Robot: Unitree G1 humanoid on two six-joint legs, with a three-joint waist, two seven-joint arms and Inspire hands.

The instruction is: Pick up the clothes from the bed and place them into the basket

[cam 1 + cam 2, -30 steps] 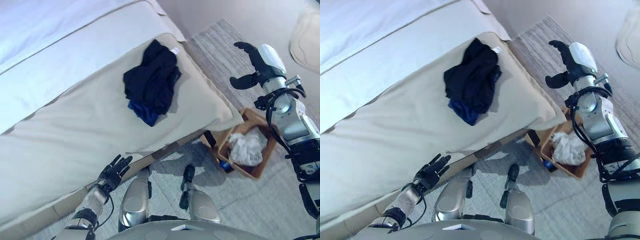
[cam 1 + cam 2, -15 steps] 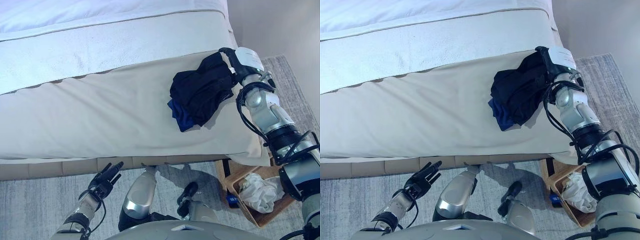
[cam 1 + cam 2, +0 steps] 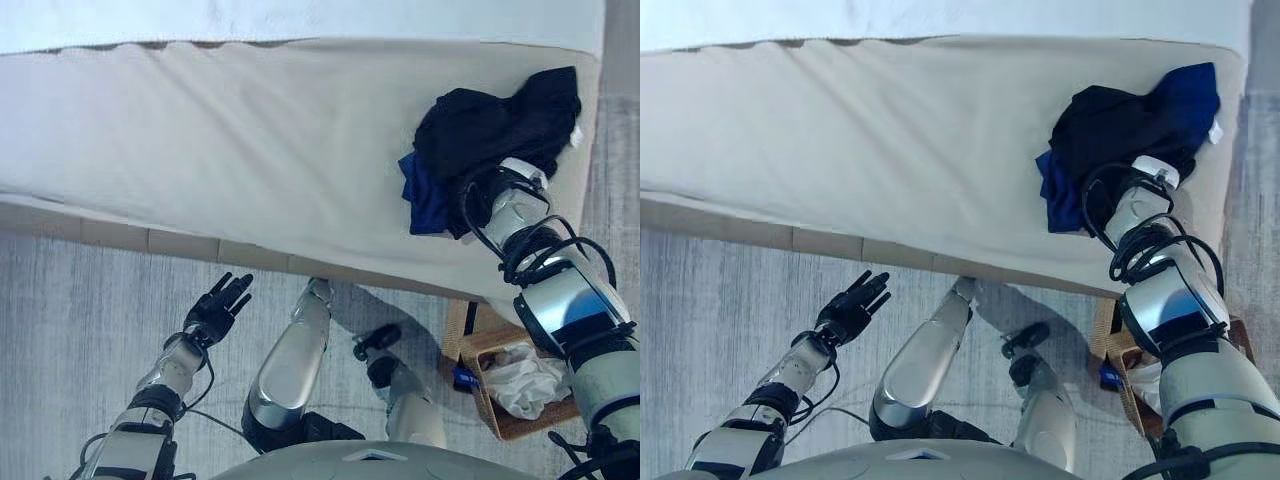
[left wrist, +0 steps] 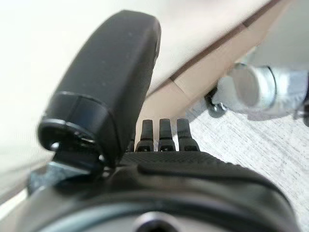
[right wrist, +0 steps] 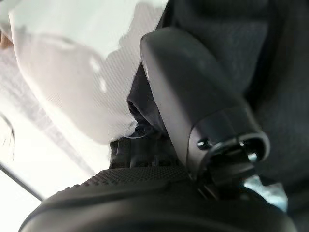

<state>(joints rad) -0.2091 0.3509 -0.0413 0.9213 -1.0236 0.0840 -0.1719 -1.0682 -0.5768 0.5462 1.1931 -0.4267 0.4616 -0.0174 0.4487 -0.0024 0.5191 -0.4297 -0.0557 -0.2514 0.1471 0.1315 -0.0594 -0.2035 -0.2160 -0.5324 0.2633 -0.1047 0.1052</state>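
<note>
Clothes [image 3: 490,140] lie in a dark heap on the bed [image 3: 250,150], close to its right end and near the edge that faces the robot. Most of the heap is black, and a bit of blue cloth sticks out at its lower left side. A small white tag shows at the far right of the heap. The right hand [image 5: 193,121] is at the near side of the heap, and its arm comes up from the lower right. From the head views the hand is mostly hidden by the cloth and the wrist. In the right wrist view the thumb lies against the black cloth, and the fingers go down into the folds where they cannot be seen, so I cannot tell if the hand is grabbing the clothes or not. The bed has a tan cover, and a white sheet shows along the far side. The basket [image 3: 500,405] sits on the grey rug [image 3: 80,300] down by the right end of the bed, well apart from the heap. It is brown, and white cloth [image 3: 515,375] is lying in it. The left hand [image 3: 218,308] is low over the rug, beside the bed and far from the clothes. Its fingers are spread out straight and it holds nothing.
</note>
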